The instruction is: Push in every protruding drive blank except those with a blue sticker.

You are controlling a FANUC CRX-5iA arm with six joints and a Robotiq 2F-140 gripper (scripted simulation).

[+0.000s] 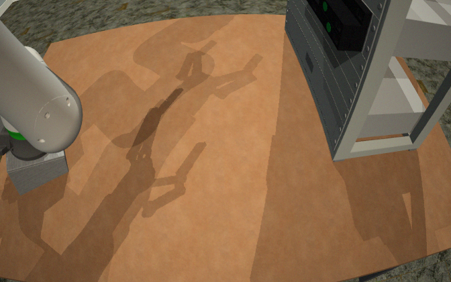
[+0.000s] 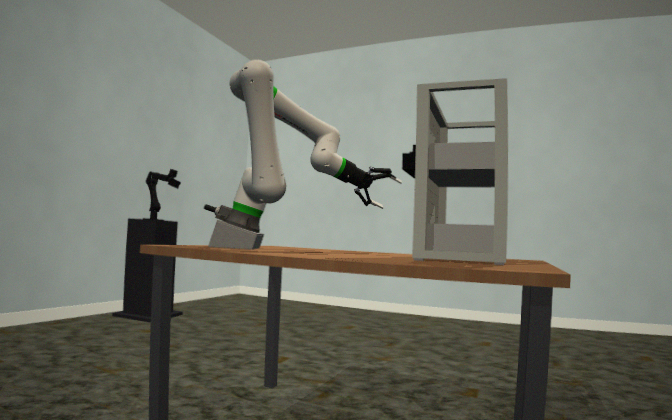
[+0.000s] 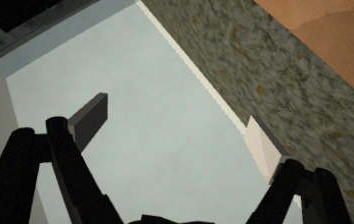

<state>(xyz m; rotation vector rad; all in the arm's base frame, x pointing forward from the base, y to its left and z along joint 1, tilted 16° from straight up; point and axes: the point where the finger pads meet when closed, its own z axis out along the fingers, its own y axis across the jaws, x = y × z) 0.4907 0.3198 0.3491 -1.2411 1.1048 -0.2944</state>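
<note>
Up on the wooden table (image 2: pixel 485 272), one gray metal rack (image 2: pixel 422 172) stands at the far end, a boxy open frame with two pale shelves. Two black blanks (image 1: pixel 343 26) with round green dots jut from its dark front, high up. One gripper (image 2: pixel 383 192) hangs in the air near them, fingers spread fully, holding nothing.
</note>
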